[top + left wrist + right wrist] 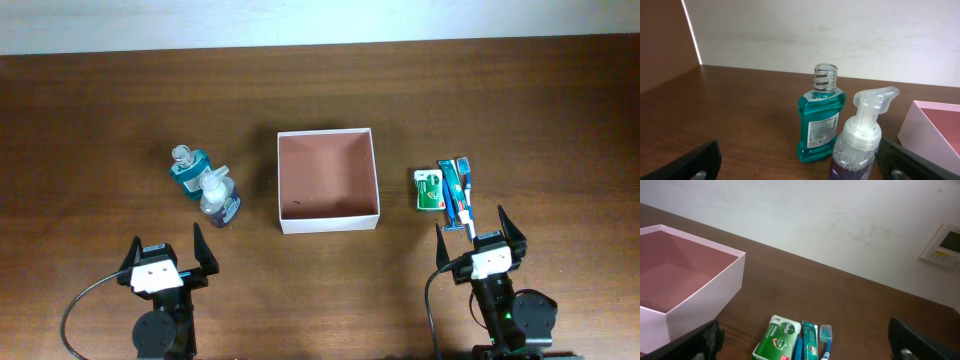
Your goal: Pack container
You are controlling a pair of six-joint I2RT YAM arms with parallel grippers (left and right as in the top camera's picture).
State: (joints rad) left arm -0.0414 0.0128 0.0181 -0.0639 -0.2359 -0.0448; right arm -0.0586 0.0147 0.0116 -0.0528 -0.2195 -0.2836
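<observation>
- The left gripper [166,240] sits at the lower left of the overhead frame, its fingers spread wide with nothing between them.
- A mouthwash bottle [187,168] and a pump bottle [219,198] stand upright just beside each other. They are up and to the right of those fingers, and the pump bottle is the nearer one.
- The container [329,222] rests mid-frame, open side up and apparently empty. It lies up and right of the left gripper and up and left of the right one, roughly equally far from both.
- A green box [429,190], a razor, a toothpaste tube and a toothbrush lie flat, right of the container. The tube's long axis runs top to bottom in the frame, and its lower end is close to the right fingers.
- The right gripper [471,224], at the lower right, is also wide open and holding nothing. It is likely the arm to take these four items.
</observation>
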